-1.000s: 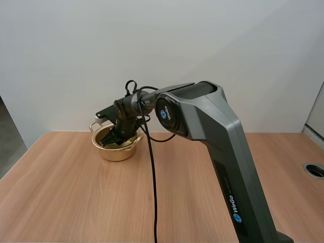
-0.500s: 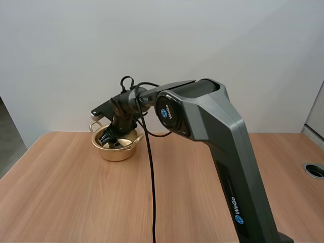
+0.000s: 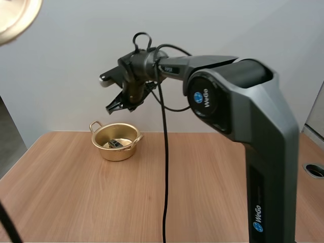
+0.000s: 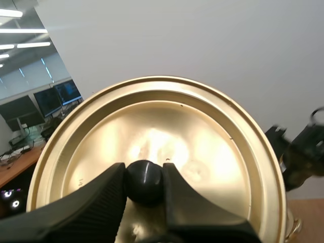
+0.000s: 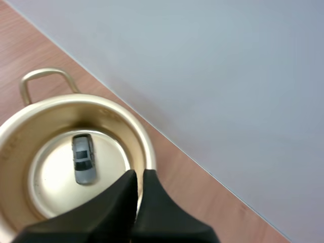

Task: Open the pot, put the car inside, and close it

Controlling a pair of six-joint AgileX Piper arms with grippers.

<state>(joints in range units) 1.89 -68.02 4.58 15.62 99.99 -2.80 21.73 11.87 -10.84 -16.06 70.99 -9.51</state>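
The toy car [image 5: 83, 161] lies in the gold pot [image 3: 117, 153] by the surface's [image 3: 76, 202] far edge. The right tool [image 5: 136, 174] hangs above it, closed and empty. The left tool [image 4: 145, 172] pinches the lid [image 4: 212, 152] by its knob [image 4: 144, 186]. The lid should go down level, centred over the pot.

In the high view the lid [image 3: 12, 20] is cut off by the corner, and the car [image 3: 116, 144] in the pot [image 3: 116, 153] is a dark speck too small to make out. In the left wrist view the left fingers [image 4: 96, 200] cover the lid's lower part and the sides of the knob [image 4: 144, 177]; the right gripper [image 4: 296, 162] beyond the rim is blurred. In the right wrist view the right fingers [image 5: 119, 202] hide the pot's near rim, and the frame edge cuts off its side.
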